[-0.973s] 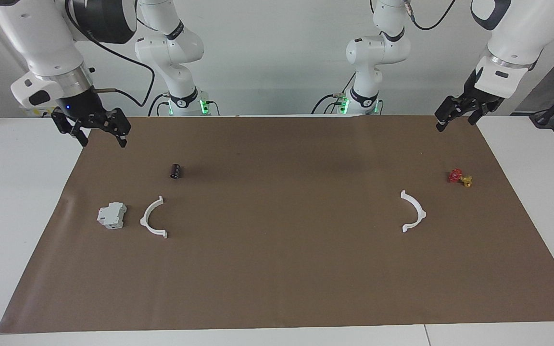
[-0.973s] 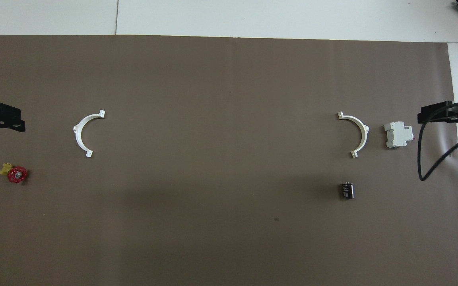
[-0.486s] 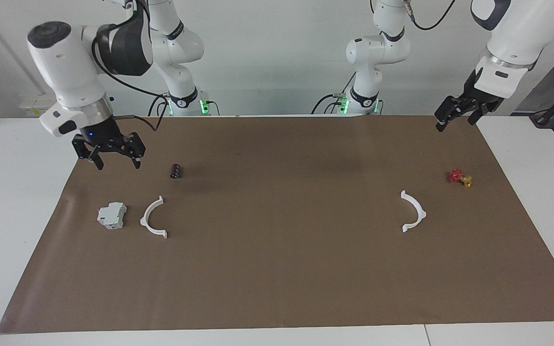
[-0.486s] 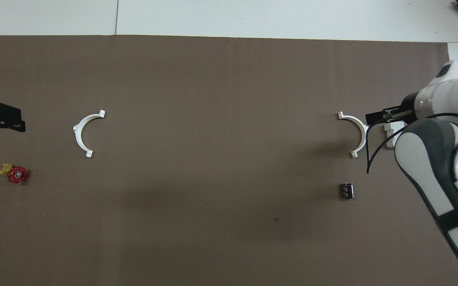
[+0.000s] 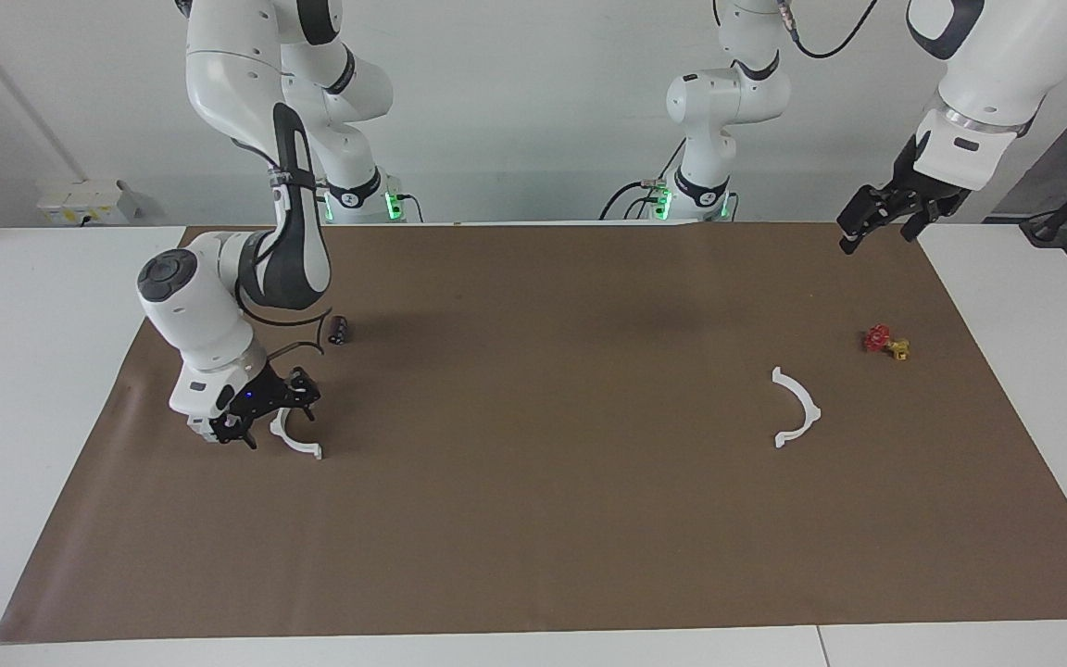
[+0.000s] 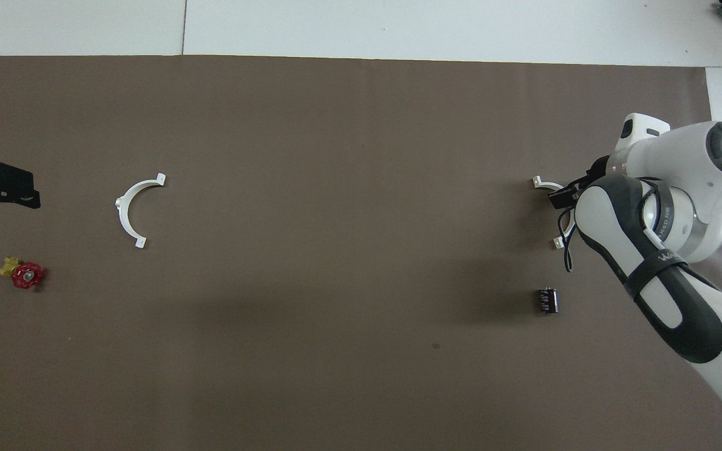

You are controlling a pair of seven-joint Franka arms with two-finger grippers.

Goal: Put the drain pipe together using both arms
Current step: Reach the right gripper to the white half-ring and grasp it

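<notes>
Facing view: right gripper [image 5: 265, 417] dropped from up near the table edge onto the half-ring [image 5: 297, 440] at its end, fingers spread wide, nothing gripped yet. Left gripper [image 5: 884, 220] waited, fingers open, well apart from the other half-ring [image 5: 797, 408].

Overhead: right arm [image 6: 649, 250] covered only the middle of that half-ring. Looked like pickup starting.

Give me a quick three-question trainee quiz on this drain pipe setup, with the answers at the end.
1. True or false: the half-ring at the right arm's end and the half-ring at the left arm's end are joined.
2. The right tool is: A, raised by its base; B, low over a half-ring; C, gripping both half-rings.
3. Which small coloured thing lies nearest the half-ring at the left arm's end?
Key: 1 false, they lie apart. 2 B; the left tool waits, open. 3 the red-and-yellow valve.
</notes>
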